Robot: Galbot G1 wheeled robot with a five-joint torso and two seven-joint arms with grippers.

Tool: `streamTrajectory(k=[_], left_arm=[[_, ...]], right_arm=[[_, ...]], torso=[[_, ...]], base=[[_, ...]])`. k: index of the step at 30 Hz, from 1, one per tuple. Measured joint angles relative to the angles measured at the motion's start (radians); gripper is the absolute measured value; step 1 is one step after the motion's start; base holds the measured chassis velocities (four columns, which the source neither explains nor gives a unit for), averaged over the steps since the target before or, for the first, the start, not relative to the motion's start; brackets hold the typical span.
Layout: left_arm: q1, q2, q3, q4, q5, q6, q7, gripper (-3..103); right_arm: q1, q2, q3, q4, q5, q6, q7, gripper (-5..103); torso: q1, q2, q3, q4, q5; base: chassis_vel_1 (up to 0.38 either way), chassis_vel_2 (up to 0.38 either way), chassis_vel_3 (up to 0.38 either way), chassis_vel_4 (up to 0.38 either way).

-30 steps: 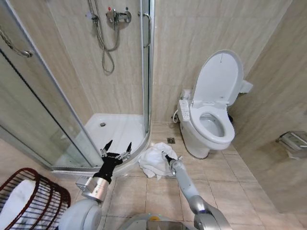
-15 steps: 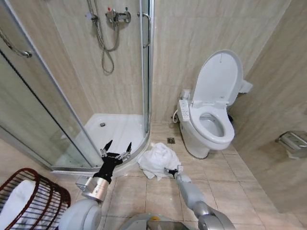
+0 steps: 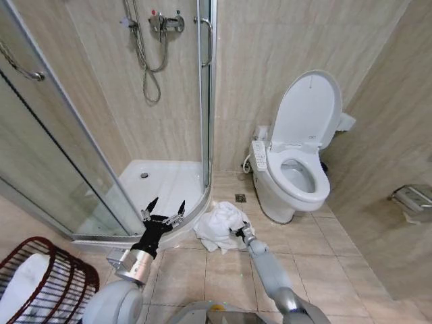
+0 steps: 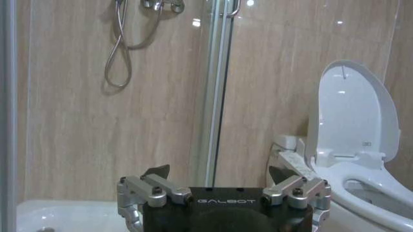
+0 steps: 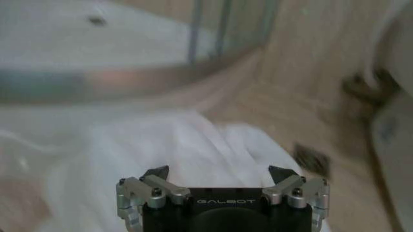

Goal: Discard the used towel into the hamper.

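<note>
We find the towel (image 3: 219, 227) heaped on the floor between the shower tray (image 3: 162, 185) and the toilet (image 3: 297, 169). Our right tool (image 3: 241, 232) sits at its near edge with jaws wide — placed, we judge, to bite a fold. Our left tool (image 3: 164, 206) waits spread by the tray. The hamper (image 3: 47, 283) stands well apart, at our left.

Both grippers (image 3: 165, 206) (image 3: 240, 231) wide open.
</note>
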Motion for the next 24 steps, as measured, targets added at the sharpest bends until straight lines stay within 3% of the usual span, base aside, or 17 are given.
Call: streamTrajectory(k=[4, 9, 10, 11, 13, 16, 24], left_arm=[[0.000, 0.000, 0.000, 0.000, 0.000, 0.000, 0.000, 100], [0.000, 0.000, 0.000, 0.000, 0.000, 0.000, 0.000, 100], [0.000, 0.000, 0.000, 0.000, 0.000, 0.000, 0.000, 100], [0.000, 0.000, 0.000, 0.000, 0.000, 0.000, 0.000, 100], [0.000, 0.000, 0.000, 0.000, 0.000, 0.000, 0.000, 100], [0.000, 0.000, 0.000, 0.000, 0.000, 0.000, 0.000, 100], [0.000, 0.000, 0.000, 0.000, 0.000, 0.000, 0.000, 100]], right_arm=[[0.031, 0.034, -0.045, -0.030, 0.054, 0.014, 0.020, 100], [0.083, 0.058, -0.013, -0.142, 0.084, -0.015, 0.014, 100], [0.097, 0.058, -0.007, -0.183, 0.160, -0.036, 0.012, 100], [0.097, 0.058, -0.007, -0.183, 0.160, -0.036, 0.012, 100], [0.116, 0.050, 0.007, -0.239, 0.263, -0.075, 0.020, 100], [0.127, 0.028, 0.021, -0.281, 0.301, -0.105, 0.026, 100], [0.159, -0.016, 0.041, -0.366, 0.297, -0.117, 0.033, 100]], torso=[[0.000, 0.000, 0.000, 0.0006, 0.0002], [0.000, 0.000, 0.000, 0.0001, 0.0000], [0.000, 0.000, 0.000, -0.0001, 0.0000], [0.000, 0.000, 0.000, -0.0001, 0.0000], [0.000, 0.000, 0.000, 0.0001, 0.0003], [0.000, 0.000, 0.000, 0.0001, 0.0002], [0.000, 0.000, 0.000, 0.0004, 0.0004]], base=[[0.000, 0.000, 0.000, 0.000], [0.000, 0.000, 0.000, 0.000], [0.000, 0.000, 0.000, 0.000], [0.000, 0.000, 0.000, 0.000], [0.000, 0.000, 0.000, 0.000], [0.000, 0.000, 0.000, 0.000], [0.000, 0.000, 0.000, 0.000]])
